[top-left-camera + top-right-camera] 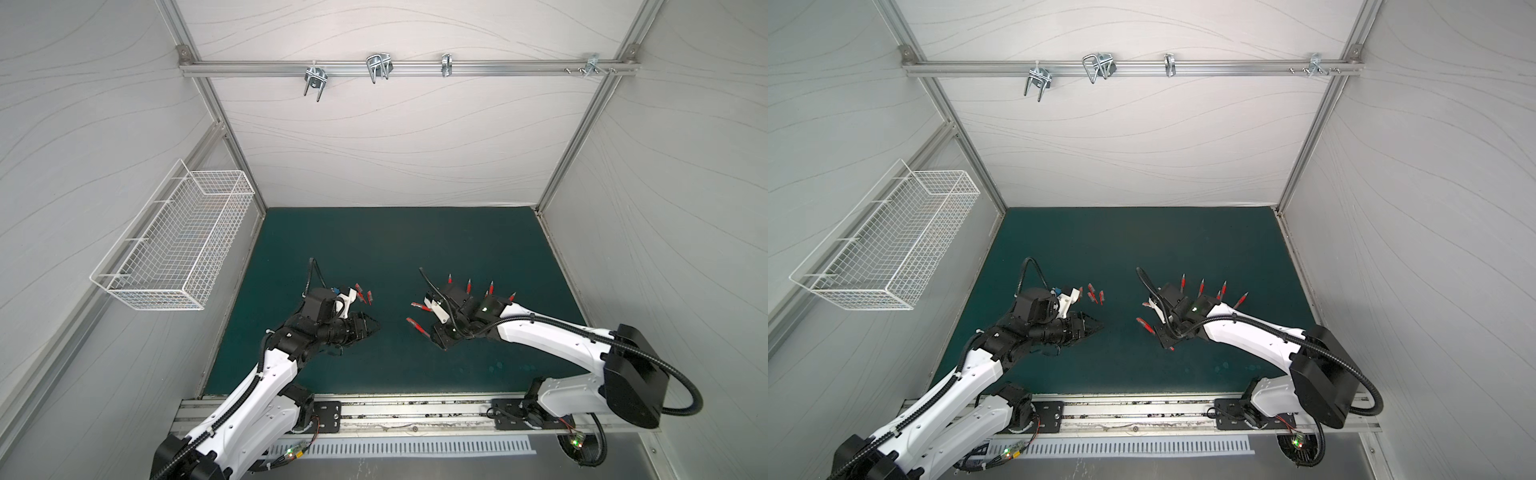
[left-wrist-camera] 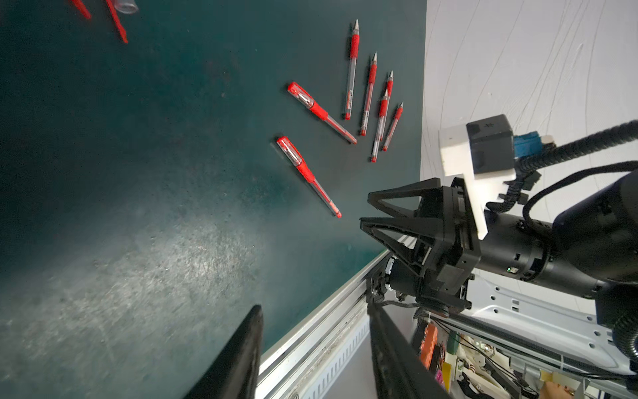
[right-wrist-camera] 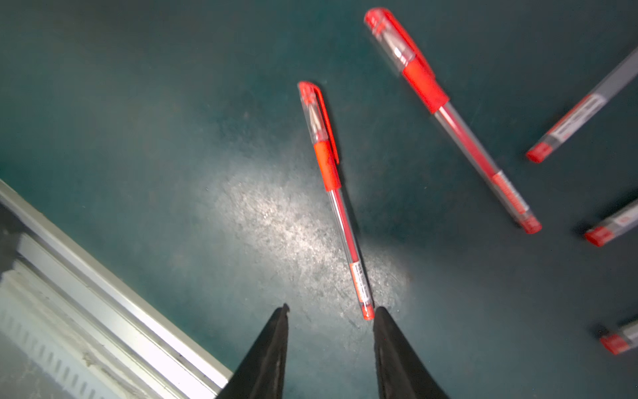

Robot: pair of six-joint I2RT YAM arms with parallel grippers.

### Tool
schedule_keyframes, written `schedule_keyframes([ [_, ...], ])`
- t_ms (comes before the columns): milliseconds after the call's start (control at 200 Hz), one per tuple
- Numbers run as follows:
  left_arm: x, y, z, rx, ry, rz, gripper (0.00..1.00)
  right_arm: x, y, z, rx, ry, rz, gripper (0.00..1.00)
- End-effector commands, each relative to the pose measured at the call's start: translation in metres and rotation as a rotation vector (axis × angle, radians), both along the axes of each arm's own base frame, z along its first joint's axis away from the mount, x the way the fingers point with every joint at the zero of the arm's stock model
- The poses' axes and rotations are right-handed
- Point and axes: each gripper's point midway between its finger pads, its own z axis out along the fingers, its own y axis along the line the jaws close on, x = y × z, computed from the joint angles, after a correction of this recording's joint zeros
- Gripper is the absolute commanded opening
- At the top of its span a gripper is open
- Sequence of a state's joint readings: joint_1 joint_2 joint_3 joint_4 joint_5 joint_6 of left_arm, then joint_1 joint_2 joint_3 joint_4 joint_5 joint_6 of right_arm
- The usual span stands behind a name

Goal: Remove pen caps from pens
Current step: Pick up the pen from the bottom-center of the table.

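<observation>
- Parted and empty at left gripper [image 2: 314,306] and right gripper [image 3: 331,307].
- Probably light, stiff, slick: pinch nearest capped pen [image 3: 339,207] mid-barrel, pull pen cap [image 3: 312,114] straight off.

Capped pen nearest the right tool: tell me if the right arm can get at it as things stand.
Probably yes: the pen lies alone on the mat, its end beside the open right tool, nothing between.

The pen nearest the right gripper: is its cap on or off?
On: the cap covers the tip of the pen, clip alongside the grip.
</observation>
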State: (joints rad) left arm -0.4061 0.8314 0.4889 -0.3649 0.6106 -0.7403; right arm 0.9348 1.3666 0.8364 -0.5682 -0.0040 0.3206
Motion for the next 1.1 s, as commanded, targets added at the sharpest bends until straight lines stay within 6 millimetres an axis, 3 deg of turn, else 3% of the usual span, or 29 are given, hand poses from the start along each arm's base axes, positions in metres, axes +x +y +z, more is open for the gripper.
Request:
schedule_keyframes([
  [0, 0.006, -0.006, -0.003, 0.016, -0.027, -0.003, 0.5, -0.004, -0.002, -0.012, -0.05, 0.015, 0.026, 0.42],
  [165, 0.009, -0.005, -0.017, 0.042, -0.007, 0.018, 0.5, -0.002, -0.001, -0.025, -0.094, 0.027, 0.041, 0.4],
  [360, 0.012, -0.006, -0.019, 0.047, -0.006, 0.016, 0.51, 0.002, 0.0, -0.035, -0.137, 0.025, 0.046, 0.4],
  [730, 0.016, -0.009, -0.028, 0.057, 0.005, 0.002, 0.51, 0.017, 0.023, -0.032, -0.164, 0.005, 0.095, 0.36],
  [1095, 0.016, -0.008, -0.027, 0.069, -0.001, 0.0, 0.51, 0.029, 0.039, -0.043, -0.195, 0.007, 0.104, 0.34],
])
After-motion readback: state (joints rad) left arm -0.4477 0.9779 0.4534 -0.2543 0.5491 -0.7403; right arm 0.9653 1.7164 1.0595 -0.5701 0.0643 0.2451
